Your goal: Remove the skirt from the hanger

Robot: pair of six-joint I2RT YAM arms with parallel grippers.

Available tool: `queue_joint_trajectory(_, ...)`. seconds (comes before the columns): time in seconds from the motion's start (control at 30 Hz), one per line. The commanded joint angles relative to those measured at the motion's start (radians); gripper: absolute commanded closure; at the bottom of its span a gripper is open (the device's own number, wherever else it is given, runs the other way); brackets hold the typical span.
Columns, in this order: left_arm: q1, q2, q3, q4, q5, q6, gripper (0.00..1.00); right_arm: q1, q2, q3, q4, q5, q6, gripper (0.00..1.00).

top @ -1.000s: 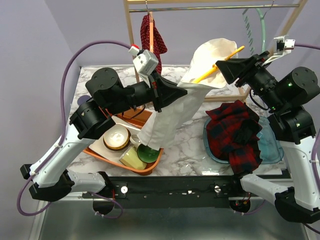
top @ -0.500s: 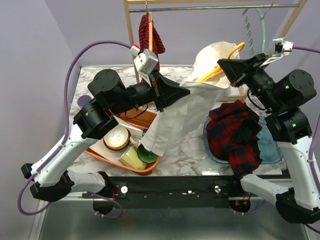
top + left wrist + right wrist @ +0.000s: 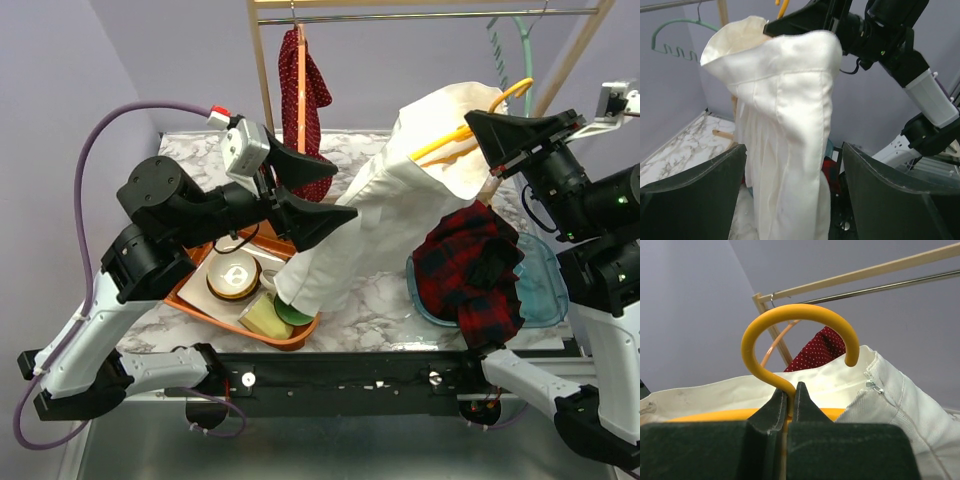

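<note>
A white skirt (image 3: 385,215) hangs off a yellow hanger (image 3: 452,133) held above the table's middle. Its hem reaches the orange tray. My right gripper (image 3: 482,124) is shut on the hanger's neck just below the hook (image 3: 790,315), both fingers (image 3: 771,412) pinching the yellow stem. The skirt's waistband (image 3: 890,395) with its zip lies behind and beside that hook. My left gripper (image 3: 325,190) stands open just left of the skirt. In the left wrist view the skirt (image 3: 785,125) hangs ahead of my left gripper (image 3: 793,146) in line with its gap; contact cannot be told.
An orange tray (image 3: 190,300) with bowls and a green cup sits front left. A blue tray (image 3: 545,290) holds red plaid cloth (image 3: 470,265). On the wooden rack (image 3: 262,70) behind hang a red dotted garment (image 3: 310,85) and a teal hanger (image 3: 520,40).
My left gripper let go of the skirt, opened wide and drew back to the left. My right gripper closed on the hanger's neck and carried it up and to the right.
</note>
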Motion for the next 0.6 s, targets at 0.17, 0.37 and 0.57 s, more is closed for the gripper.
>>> queue_joint_trajectory(0.17,-0.005,-0.004,-0.059,-0.072,-0.001,0.054,0.06,0.005,-0.011,0.088,0.021,0.078,0.055,0.99)
queue_joint_trajectory(0.37,-0.004,0.031,-0.036,-0.113,0.019,0.049,0.84,0.005,-0.022,0.069,0.011,0.184,0.064,1.0)
queue_joint_trajectory(0.57,-0.005,-0.013,-0.03,-0.208,-0.128,0.061,1.0,0.004,-0.031,0.074,-0.02,0.452,0.003,1.0)
